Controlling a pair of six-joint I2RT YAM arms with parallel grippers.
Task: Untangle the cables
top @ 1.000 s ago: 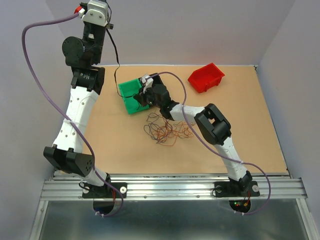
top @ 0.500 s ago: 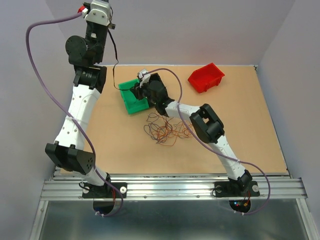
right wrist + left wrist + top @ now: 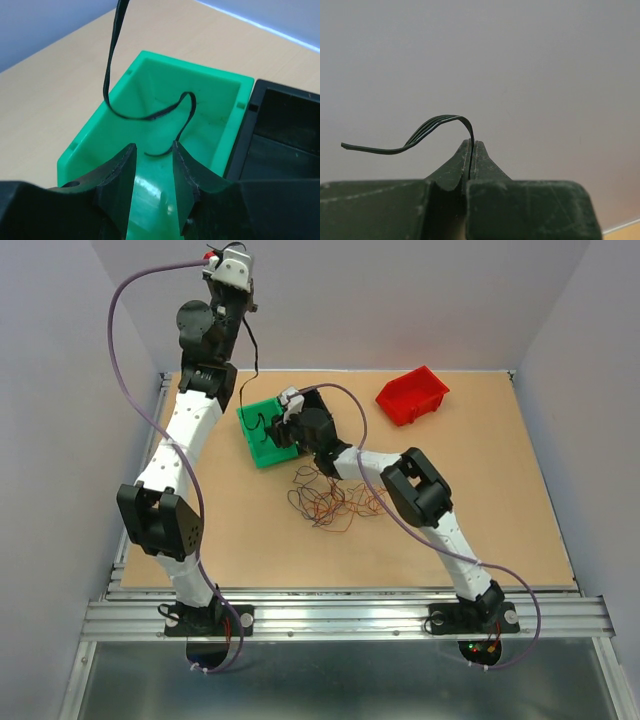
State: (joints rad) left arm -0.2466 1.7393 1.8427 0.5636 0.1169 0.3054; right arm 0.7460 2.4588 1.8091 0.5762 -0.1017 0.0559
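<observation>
My left gripper [image 3: 243,302] is raised high at the back left and is shut on a thin black cable [image 3: 436,126], whose free end curls out past the fingertips [image 3: 471,143]. The black cable [image 3: 256,360] hangs down from it into the green bin [image 3: 262,445]. My right gripper [image 3: 291,422] hovers over that bin, open and empty [image 3: 152,150]. The cable's lower end [image 3: 150,116] loops on the bin floor just ahead of its fingers. A tangle of red, orange-brown and black cables [image 3: 335,498] lies on the table in front of the bin.
A red bin [image 3: 412,395] stands at the back right. A black bin [image 3: 285,120] adjoins the green bin's [image 3: 220,145] side. Lavender arm cords [image 3: 130,350] arc over both sides. The walls close in the back and sides.
My left arm has swung to the right with the black cable still pinched, carrying its upper end closer over the green bin. My right gripper has stayed at the bin.
</observation>
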